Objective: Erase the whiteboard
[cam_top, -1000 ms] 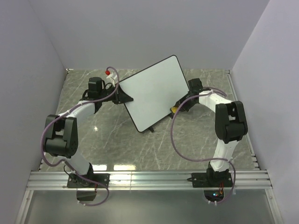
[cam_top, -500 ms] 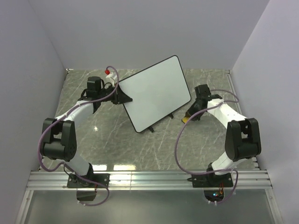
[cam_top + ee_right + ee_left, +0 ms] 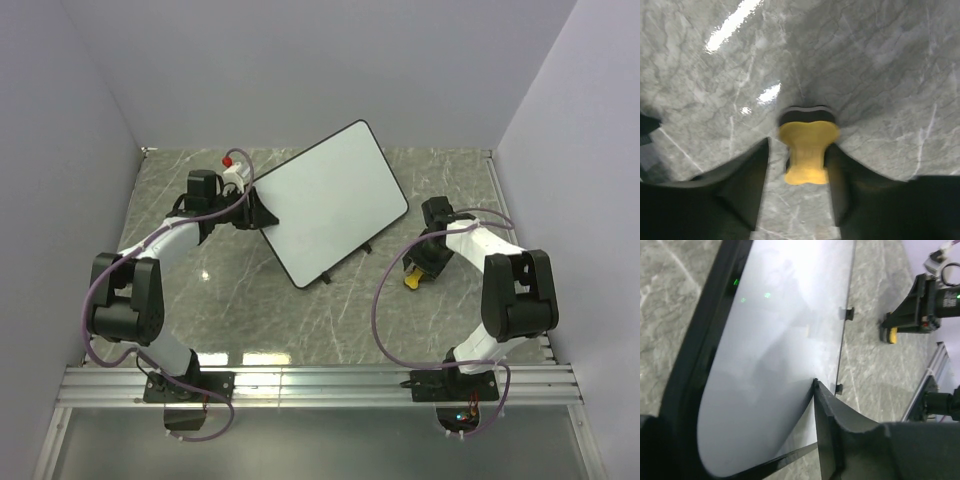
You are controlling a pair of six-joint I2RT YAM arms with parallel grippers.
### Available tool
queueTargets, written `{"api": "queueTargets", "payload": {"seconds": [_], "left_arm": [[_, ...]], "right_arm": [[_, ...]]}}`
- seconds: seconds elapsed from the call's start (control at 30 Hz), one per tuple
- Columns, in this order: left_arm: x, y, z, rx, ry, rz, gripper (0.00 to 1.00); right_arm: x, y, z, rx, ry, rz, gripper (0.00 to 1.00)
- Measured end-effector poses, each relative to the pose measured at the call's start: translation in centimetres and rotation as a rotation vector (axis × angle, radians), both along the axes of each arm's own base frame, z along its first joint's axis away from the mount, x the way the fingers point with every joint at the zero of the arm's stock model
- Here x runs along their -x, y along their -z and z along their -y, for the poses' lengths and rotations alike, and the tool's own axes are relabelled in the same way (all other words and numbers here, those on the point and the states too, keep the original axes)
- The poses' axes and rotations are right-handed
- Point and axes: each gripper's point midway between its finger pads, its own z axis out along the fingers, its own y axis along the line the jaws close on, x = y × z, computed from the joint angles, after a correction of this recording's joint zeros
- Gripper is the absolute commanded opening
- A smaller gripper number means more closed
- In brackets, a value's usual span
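The whiteboard stands tilted on the marble table, its white face blank; it fills the left wrist view. My left gripper is opening at the board's left edge, with one finger pressed on its face. The yellow eraser lies on the table to the right of the board and apart from it. My right gripper is low over the eraser. In the right wrist view the eraser lies between the open fingers of the right gripper, with a gap on its left side. The eraser also shows in the left wrist view.
Purple walls close the table at the back and both sides. An aluminium rail runs along the near edge by the arm bases. Purple cables loop beside each arm. The board's two small black feet rest on the table.
My right gripper has moved from the board's right edge down and toward the front, carrying the eraser onto the table. The left arm and board have shifted only slightly.
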Motion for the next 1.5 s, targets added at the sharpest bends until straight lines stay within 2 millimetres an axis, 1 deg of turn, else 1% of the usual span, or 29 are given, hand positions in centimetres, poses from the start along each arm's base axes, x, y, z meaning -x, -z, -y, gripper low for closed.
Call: {"api": "queueTargets", "payload": {"seconds": [0.13,0.17,0.23,0.27,0.3,0.37,0.63,0.8,0.9,1.03,1.3,1.5], "left_arm": [[0.1,0.4,-0.3,-0.026,-0.007,-0.001,0.46],[0.1,0.3,-0.3,-0.029,-0.007,0.002,0.47],[0.2,0.2,-0.4,-0.036,-0.008,0.009,0.49],[0.3,0.0,-0.4,-0.039,-0.006,0.015,0.51],[0.3,-0.1,-0.5,-0.045,-0.008,0.021,0.51],[0.4,-0.3,-0.7,-0.054,-0.015,0.028,0.52],[0.9,-2.5,-1.2,-0.072,-0.033,0.089,0.60],[1.5,-4.0,-1.5,-0.074,-0.048,0.128,0.62],[1.9,-4.4,-1.7,-0.077,-0.055,0.135,0.62],[2.5,-4.1,-1.9,-0.084,-0.063,0.128,0.62],[3.7,-2.2,-2.7,-0.119,-0.103,0.079,0.62],[4.9,-1.7,-3.6,-0.146,-0.146,0.075,0.63]], "right_arm": [[-0.1,-0.1,0.1,0.005,-0.015,0.009,0.70],[-0.1,-0.1,0.1,0.005,-0.015,0.010,0.76],[0.0,0.0,0.1,0.007,-0.019,0.009,0.84],[0.1,0.1,0.1,0.008,-0.020,0.007,0.91],[0.3,0.2,0.2,0.008,-0.020,0.003,0.95],[0.5,0.3,0.2,0.010,-0.024,-0.001,1.00],[0.3,-0.4,0.4,0.022,-0.034,0.029,1.00],[-0.1,-1.6,0.6,0.032,-0.043,0.075,1.00],[-0.3,-2.3,0.8,0.040,-0.051,0.097,1.00],[-0.7,-2.7,1.0,0.052,-0.056,0.117,1.00],[-0.7,-2.8,1.0,0.057,-0.068,0.120,1.00],[-1.1,-3.7,1.1,0.063,-0.077,0.150,1.00]]}}
